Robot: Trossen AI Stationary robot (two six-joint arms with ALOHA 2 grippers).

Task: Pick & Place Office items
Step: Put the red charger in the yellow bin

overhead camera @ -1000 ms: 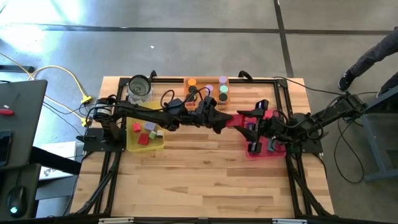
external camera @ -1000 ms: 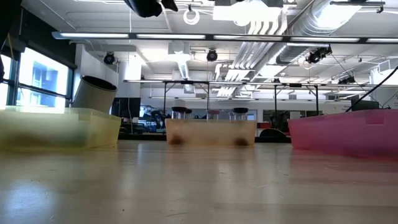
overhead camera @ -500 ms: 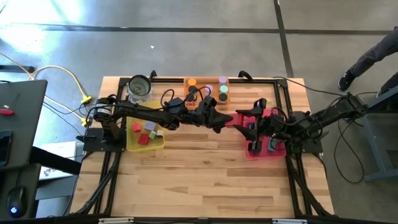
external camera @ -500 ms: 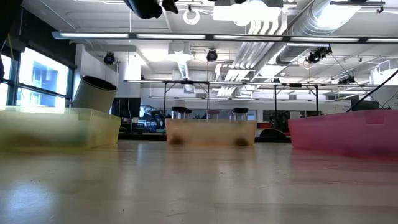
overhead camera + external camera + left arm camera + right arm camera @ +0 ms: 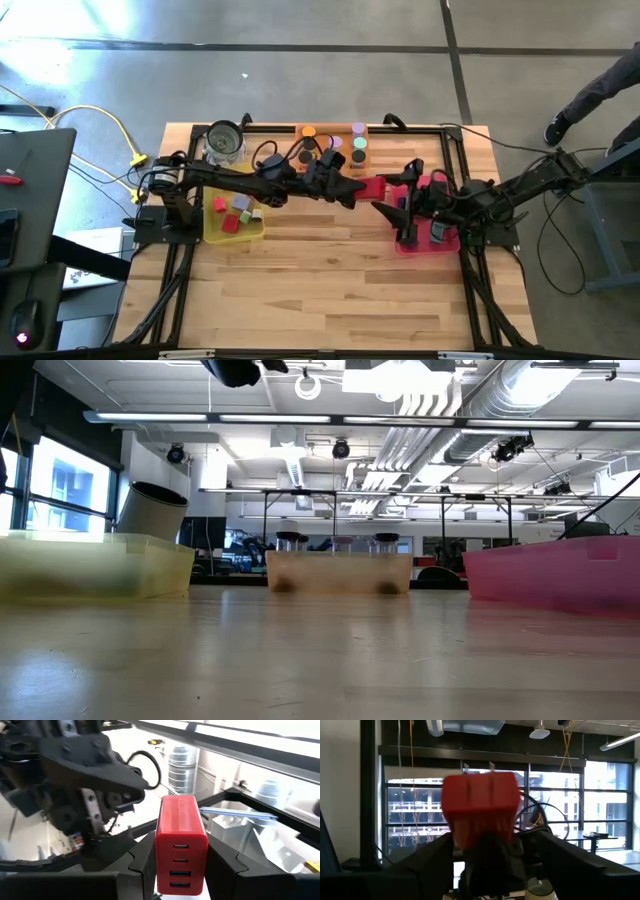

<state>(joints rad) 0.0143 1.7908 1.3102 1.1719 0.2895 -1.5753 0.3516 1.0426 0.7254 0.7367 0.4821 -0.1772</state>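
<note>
Red block (image 5: pixel 181 845) with four slots on its end clamped between the left gripper (image 5: pixel 352 193) fingers above mid-table, just left of the pink tray (image 5: pixel 432 243), with the right gripper (image 5: pixel 392 207) facing it just beside, fingers parted wide around nothing.

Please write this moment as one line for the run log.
left gripper: shut on red block, raised mid-table | right gripper: open, facing block, by pink tray | phase: likely handover

Grey concrete floor (image 5: pixel 300 25), tall windows (image 5: pixel 410 820) (daylight outside), ceiling ducts (image 5: pixel 440 400).
</note>
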